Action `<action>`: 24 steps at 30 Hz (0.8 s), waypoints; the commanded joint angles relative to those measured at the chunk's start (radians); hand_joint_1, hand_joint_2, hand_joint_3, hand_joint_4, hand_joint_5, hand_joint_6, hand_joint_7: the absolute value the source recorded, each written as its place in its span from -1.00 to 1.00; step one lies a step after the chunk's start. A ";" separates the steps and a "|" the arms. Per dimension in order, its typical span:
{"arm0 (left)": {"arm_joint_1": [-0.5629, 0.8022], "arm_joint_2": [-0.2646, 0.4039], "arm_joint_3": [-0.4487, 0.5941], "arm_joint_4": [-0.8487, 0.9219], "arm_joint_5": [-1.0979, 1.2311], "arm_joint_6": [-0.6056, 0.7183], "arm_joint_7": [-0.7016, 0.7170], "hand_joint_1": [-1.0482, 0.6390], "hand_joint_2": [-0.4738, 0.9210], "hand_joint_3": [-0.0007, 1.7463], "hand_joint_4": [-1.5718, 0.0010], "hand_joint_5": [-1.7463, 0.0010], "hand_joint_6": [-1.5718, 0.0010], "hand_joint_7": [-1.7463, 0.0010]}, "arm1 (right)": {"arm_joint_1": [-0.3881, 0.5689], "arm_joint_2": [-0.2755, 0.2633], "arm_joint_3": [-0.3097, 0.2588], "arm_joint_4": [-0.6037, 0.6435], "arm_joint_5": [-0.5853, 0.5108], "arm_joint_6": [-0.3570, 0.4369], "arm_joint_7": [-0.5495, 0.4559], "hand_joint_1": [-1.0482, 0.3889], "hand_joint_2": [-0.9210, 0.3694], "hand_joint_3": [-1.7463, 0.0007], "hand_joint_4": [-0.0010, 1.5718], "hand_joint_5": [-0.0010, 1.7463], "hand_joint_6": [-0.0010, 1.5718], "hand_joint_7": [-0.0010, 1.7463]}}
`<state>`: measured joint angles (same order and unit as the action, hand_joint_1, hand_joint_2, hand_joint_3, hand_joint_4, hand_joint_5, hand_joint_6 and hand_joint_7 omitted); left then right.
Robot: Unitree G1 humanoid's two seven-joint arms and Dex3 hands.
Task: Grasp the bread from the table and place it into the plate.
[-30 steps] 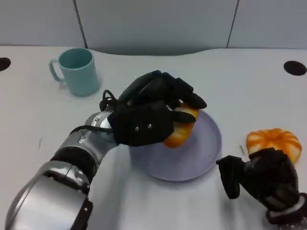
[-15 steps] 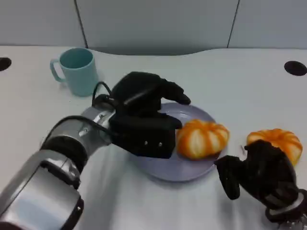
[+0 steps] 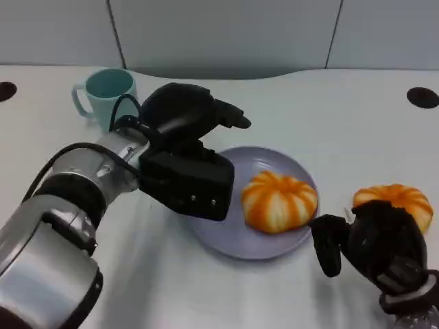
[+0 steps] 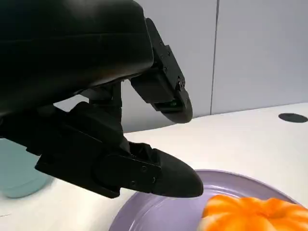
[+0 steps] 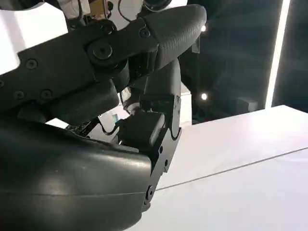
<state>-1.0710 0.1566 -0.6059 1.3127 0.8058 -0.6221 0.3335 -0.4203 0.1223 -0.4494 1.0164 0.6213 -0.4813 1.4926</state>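
Bread: in the head view, one orange-striped bread (image 3: 280, 200) is seen lying on the purple plate (image 3: 236, 240), right of centre; a second bread (image 3: 392, 200) is seen on the table (image 3: 329, 110), right of the plate.
Left hand: the left hand (image 3: 188, 154) is held over the plate's left rim, fingers spread, nothing gripped, apart from the bread.
Right hand: the right hand (image 3: 374, 250) is seen near the second bread, fingers curled; nothing is held.
Mug: a teal mug (image 3: 106, 99) is seen far left.
Left wrist view: fingers (image 4: 159, 171) are shown parted above the plate (image 4: 144, 216), clear of the bread (image 4: 255, 214).
Right wrist view: black fingers (image 5: 144, 43) are shown bent; nothing is gripped.
Advice: withdrawal is best made upward and left, so the bread is not nudged.
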 commanded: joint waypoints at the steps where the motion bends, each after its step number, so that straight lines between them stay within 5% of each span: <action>1: -0.002 0.027 0.024 -0.005 -0.034 -0.031 -0.012 -0.92 1.00 -0.72 0.53 -0.83 0.07 0.97 | -0.005 -0.006 -0.003 0.011 0.003 -0.011 -0.011 -0.16 -0.93 0.99 0.13 1.00 0.27 -0.09; 4: 0.013 0.047 0.061 -0.011 -0.079 -0.067 -0.038 -0.92 1.00 -0.72 0.54 -0.83 0.07 0.96 | -0.004 -0.008 0.003 0.007 -0.008 -0.040 -0.015 -0.18 -0.94 0.99 0.14 1.00 0.30 -0.11; 7: 0.054 0.094 0.145 -0.031 -0.179 -0.144 -0.100 -0.93 1.00 -0.72 0.49 -0.79 0.03 0.93 | -0.006 -0.006 0.003 0.004 -0.003 -0.050 -0.007 -0.13 -0.96 0.99 0.14 1.00 0.18 0.13; 9: 0.087 0.116 0.203 -0.045 -0.254 -0.187 -0.152 -0.93 1.00 -0.71 0.41 -0.71 0.01 0.90 | -0.008 0.001 -0.001 0.006 0.002 -0.060 -0.004 -0.11 -0.96 1.00 0.13 1.00 0.24 -0.17; 12: 0.147 0.113 0.335 -0.063 -0.438 -0.226 -0.319 -0.93 1.00 -0.76 0.27 -0.48 -0.03 0.78 | -0.012 0.000 0.004 -0.002 0.008 -0.036 0.010 -0.13 -0.99 0.99 0.15 1.00 0.25 -0.11; 14: 0.190 0.093 0.429 -0.082 -0.579 -0.230 -0.445 -0.91 1.00 -0.81 -0.03 -0.19 -0.07 0.66 | -0.013 0.023 -0.021 -0.003 0.036 -0.066 0.012 -0.12 -0.98 1.00 0.15 1.00 0.31 -0.36; 18: 0.257 0.044 0.572 -0.122 -0.800 -0.198 -0.671 -0.90 1.00 -0.83 -0.32 0.17 -0.09 0.56 | -0.006 -0.026 0.030 -0.012 -0.020 -0.017 -0.013 -0.18 -0.98 1.00 0.13 1.00 0.37 -0.37; 20: 0.288 0.013 0.646 -0.135 -0.916 -0.152 -0.804 -0.95 1.00 -0.76 -0.51 0.39 -0.12 0.53 | -0.009 -0.059 0.050 -0.006 -0.038 0.041 -0.011 -0.12 -0.97 0.99 0.10 1.00 0.06 0.26; 22: 0.306 -0.006 0.702 -0.144 -0.999 -0.110 -0.913 -0.94 1.00 -0.75 -0.71 0.68 -0.21 0.60 | -0.008 -0.072 0.056 -0.008 -0.041 0.079 -0.016 -0.05 -0.94 1.00 0.08 1.00 -0.02 0.47; 24: 0.324 -0.024 0.762 -0.149 -1.081 -0.034 -1.020 -0.93 1.00 -0.75 -0.76 0.75 -0.23 0.63 | -0.014 -0.056 0.038 -0.001 -0.017 0.083 -0.006 -0.04 -0.93 1.00 0.08 1.00 -0.03 0.52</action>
<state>-0.7752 0.1488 0.0835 1.1789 -0.1765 -0.7435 -0.5614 -0.4244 0.0703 -0.3976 1.0123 0.5812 -0.4094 1.4810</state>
